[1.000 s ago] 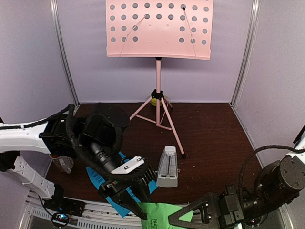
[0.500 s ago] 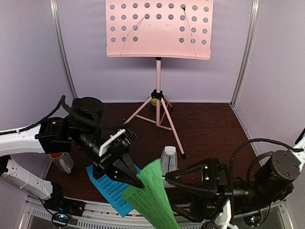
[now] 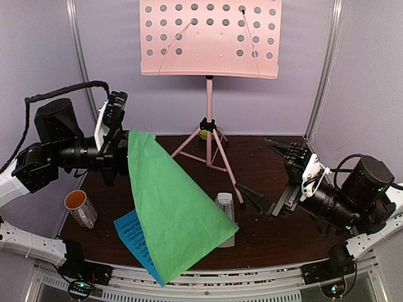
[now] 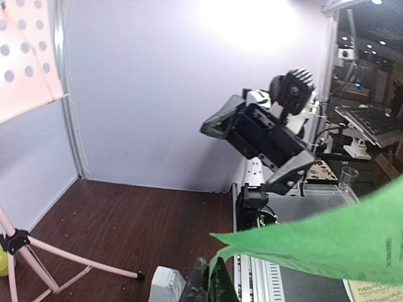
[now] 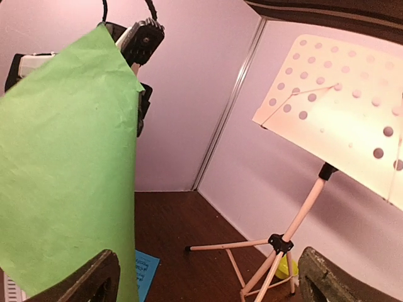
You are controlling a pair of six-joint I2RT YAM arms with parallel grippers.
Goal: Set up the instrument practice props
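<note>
- Change since a second ago: I have the left arm raised from the near edge to the left side, and the green sheet [image 3: 170,214] has moved up and to the left with it. The right arm has backed off to the right.
- Left gripper [image 4: 211,284]: closed tight on the top corner of the green sheet. The wrist view shows the paper pinched between the dark fingers.
- Right gripper [image 3: 274,176]: jaws spread wide with nothing between them, pointing left toward the stand, well apart from the sheet.
- Green sheet: hangs in the air from the left gripper and fans down and to the right. From above it covers part of the blue sheet and part of the metronome. I cannot tell whether its lower edge touches the table.
- Blue sheet [image 3: 135,236]: flat on the table near the front edge, left of centre.
- Metronome [image 3: 227,202]: upright on the table, near the foot of the stand's front leg.
- Music stand [image 3: 211,38]: pink, standing at the back, tripod legs spread and perforated desk bare.
- Mug [image 3: 80,207]: on the left edge of the table, upright.
- Bowl [image 3: 203,133]: lime-green, just behind the tripod hub.
</note>
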